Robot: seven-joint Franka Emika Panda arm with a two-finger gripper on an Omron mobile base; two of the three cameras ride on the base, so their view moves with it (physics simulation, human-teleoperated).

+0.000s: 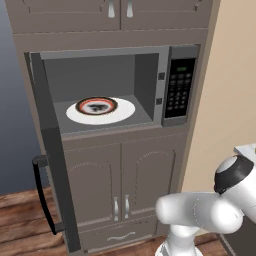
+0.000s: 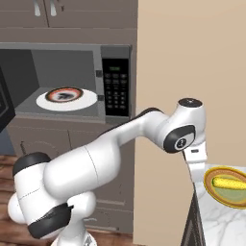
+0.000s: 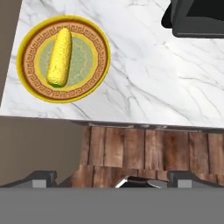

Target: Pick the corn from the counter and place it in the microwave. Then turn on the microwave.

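The corn [image 3: 60, 57] is a yellow cob lying on a yellow-rimmed patterned plate [image 3: 99, 65] near the corner of the marble counter [image 3: 153, 78]; it also shows at the lower right of the right base view as the corn [image 2: 229, 183]. My gripper [image 3: 116, 178] hovers high above the counter's edge, open, its tips wide apart with nothing between them; the corn lies ahead and to the left in the hand view. The microwave [image 1: 150, 56] stands open, its door [image 1: 50, 150] swung out to the left. Inside sits a white plate [image 1: 126, 113] carrying a dark-rimmed dish [image 1: 96, 105].
A dark block [image 3: 197, 19] rests on the counter beyond the plate. A beige wall [image 2: 192, 57] separates the microwave cabinet from the counter. The keypad panel [image 1: 179, 90] is on the microwave's right. Wooden floor [image 3: 144, 153] lies below the counter edge.
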